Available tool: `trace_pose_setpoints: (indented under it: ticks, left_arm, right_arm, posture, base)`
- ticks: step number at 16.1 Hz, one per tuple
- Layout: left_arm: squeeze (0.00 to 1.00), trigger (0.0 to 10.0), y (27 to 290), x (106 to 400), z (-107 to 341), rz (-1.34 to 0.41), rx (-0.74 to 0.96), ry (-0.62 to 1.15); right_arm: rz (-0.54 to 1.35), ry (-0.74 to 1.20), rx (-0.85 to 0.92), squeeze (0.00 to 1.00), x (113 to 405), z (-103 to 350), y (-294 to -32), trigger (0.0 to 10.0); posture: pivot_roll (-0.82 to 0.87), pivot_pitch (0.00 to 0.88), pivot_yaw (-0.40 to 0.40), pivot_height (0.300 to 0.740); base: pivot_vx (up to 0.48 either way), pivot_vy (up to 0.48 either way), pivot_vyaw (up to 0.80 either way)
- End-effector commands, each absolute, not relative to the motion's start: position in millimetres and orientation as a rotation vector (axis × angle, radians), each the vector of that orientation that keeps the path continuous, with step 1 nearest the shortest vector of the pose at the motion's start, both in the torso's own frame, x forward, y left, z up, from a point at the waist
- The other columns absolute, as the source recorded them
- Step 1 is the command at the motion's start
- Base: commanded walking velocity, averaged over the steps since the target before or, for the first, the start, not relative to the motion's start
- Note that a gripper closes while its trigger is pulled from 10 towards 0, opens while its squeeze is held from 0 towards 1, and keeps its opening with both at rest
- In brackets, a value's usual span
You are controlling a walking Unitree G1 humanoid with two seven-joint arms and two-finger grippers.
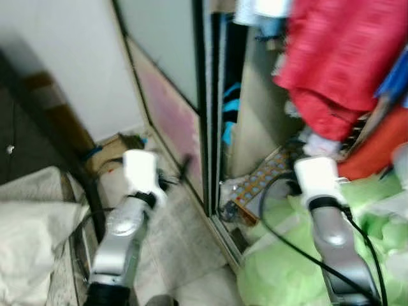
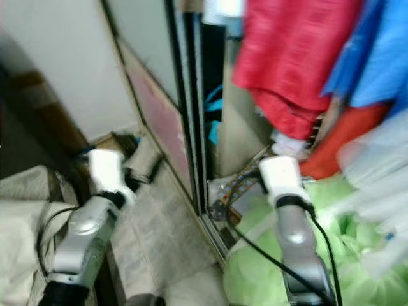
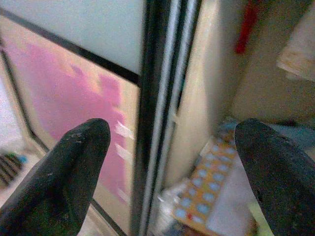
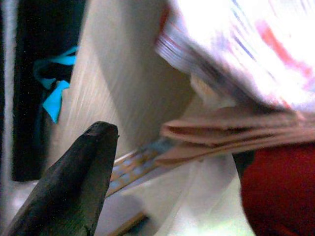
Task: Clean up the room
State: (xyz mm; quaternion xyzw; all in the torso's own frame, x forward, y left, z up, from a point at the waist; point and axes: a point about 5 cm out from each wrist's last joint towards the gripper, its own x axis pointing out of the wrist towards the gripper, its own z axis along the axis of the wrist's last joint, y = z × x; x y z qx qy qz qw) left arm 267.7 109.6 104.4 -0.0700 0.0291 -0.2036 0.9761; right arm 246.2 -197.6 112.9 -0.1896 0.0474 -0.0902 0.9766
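Before the open closet, the robot stands with both arms raised toward the clutter, and the head views are blurred as if the camera is moving. The left gripper (image 3: 167, 162) is released, its two black fingers spread wide on either side of the dark sliding door frame (image 1: 207, 108), with the pink-tinted door panel (image 3: 74, 98) beside it. The right gripper (image 4: 172, 162) points into the closet; one black finger (image 4: 74, 182) is plain, but its partner is lost against the clothes, so I cannot tell whether it is released or clenched. The mess to clear lies on the closet floor and spills over its bottom edge: a green heap of cloth (image 1: 287, 255), a dotted orange box (image 1: 261, 182) leaning by the frame, and a red garment (image 1: 338, 64) hanging above. To do this step well, I would judge the robot should settle its stance first, then pick one loose item near the closet's front edge rather than reach into the hanging clothes. The right wrist view reveals a stack of folded tan cloth (image 4: 226, 132) and a bright blue strap (image 4: 54, 96) in the dark gap, only the second of which is clear from the head; the head views alone show the cardboard box (image 1: 111, 153) on the floor by the wall.
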Motion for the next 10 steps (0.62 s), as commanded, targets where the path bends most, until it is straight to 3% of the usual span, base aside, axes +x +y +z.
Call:
trace_pose_setpoints:
  ticks: [1, 3, 5, 8, 10]
  left_arm:
    - [0.0, 10.0, 115.0, 265.2, 103.9, -0.426, -0.13, 0.079]
    - [0.0, 10.0, 113.5, 263.4, 105.4, -0.442, -0.143, 0.082]
    - [0.0, 10.0, 112.0, 263.3, 104.8, -0.452, -0.142, 0.086]
    - [0.0, 10.0, 108.5, 265.6, 106.2, -0.48, -0.116, 0.091]
    - [0.0, 10.0, 109.4, 267.9, 106.8, -0.481, -0.107, 0.088]
  right_arm:
    - [-0.222, 0.136, -0.296, 0.0, 235.6, 109.4, -207.1, 10.0]
    - [-0.207, 0.16, -0.241, 0.0, 211.5, 105.0, -216.1, 10.0]
    - [-0.204, 0.174, -0.299, 0.0, 193.7, 105.3, -219.4, 10.0]
    - [-0.129, 0.345, -0.229, 0.0, 158.0, 85.1, -213.7, 10.0]
    - [-0.06, 0.388, -0.118, 0.0, 156.5, 81.5, -210.3, 10.0]
  posture:
    - [-0.01, 0.0, 0.0, 0.74]
    - [-0.02, 0.0, 0.003, 0.74]
    - [-0.03, 0.0, 0.012, 0.74]
    - [-0.05, 0.0, 0.025, 0.74]
    - [-0.05, 0.0, 0.029, 0.74]
  base:
    - [0.0, 0.0, 0.0]
    - [0.0, 0.0, 0.0]
    - [0.0, 0.0, 0.0]
    - [0.0, 0.0, 0.0]
    - [0.0, 0.0, 0.0]
